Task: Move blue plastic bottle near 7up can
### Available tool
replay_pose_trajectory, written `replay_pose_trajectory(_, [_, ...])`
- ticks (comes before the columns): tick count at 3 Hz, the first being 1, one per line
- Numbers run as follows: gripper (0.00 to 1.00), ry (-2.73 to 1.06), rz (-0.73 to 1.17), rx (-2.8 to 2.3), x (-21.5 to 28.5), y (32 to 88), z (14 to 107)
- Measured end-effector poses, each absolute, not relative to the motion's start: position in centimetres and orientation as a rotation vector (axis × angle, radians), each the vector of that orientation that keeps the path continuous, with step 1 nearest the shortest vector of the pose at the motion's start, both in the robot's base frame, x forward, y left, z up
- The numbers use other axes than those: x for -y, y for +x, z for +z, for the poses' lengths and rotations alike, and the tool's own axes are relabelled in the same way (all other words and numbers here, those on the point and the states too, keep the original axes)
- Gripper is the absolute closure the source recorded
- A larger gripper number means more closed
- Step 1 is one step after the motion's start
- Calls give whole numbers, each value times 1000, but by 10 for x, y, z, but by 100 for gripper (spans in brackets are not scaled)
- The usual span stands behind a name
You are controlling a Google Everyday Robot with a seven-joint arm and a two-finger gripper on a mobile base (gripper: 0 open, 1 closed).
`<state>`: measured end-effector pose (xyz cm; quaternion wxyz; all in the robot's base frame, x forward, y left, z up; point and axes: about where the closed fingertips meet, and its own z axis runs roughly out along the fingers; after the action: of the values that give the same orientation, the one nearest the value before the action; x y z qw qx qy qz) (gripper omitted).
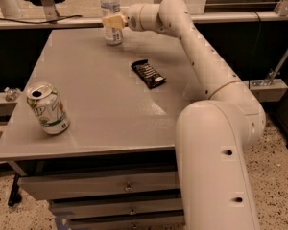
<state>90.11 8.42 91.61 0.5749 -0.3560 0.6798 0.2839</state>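
The blue plastic bottle [110, 3] stands upright at the far edge of the grey table [110, 123], with a white cap and a white-and-blue label. My gripper [113, 21] is at the bottle's middle, its tan tip lying across the front of it. The arm reaches in from the right. The 7up can [48, 110] stands at the near left corner of the table, white and green, slightly dented and leaning. It is far from the bottle.
A flat black snack bar [148, 74] lies in the middle of the table, to the right of bottle and can. My arm's big lower link [216, 166] fills the near right. Drawers [127, 186] sit under the table. A rail [43, 22] runs behind the table.
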Motion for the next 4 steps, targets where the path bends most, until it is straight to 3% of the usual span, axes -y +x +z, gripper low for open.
replay_pose_trajectory(2, [87,-820,715,-1606,-81,885,929])
replay_pose_trajectory(3, [100,-838,731,-1556,-70,855,949])
replay_pose_trajectory(4, [100,-882,700,-1499,-56,813,964])
